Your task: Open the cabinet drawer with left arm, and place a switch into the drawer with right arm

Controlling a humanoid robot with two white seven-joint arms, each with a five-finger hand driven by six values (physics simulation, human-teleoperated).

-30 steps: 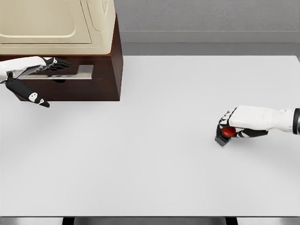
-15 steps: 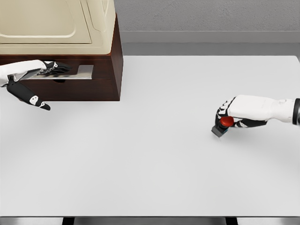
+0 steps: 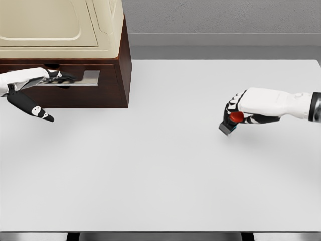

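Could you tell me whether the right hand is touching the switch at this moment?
Touching. The head view shows the right hand with its fingers curled around the switch, holding it tilted.

Cabinet: dark brown wood look, smooth, satin. Drawer handle: brushed metal, shiny. Cream top unit: smooth plastic look. Table: matt white. Switch: glossy red button, dark matt base.

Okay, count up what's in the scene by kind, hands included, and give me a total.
Hands: 2, left hand at the drawer handle, right hand holding the switch
Cabinets: 1, cabinet
Switches: 1, switch
Tables: 1, table
Total: 5
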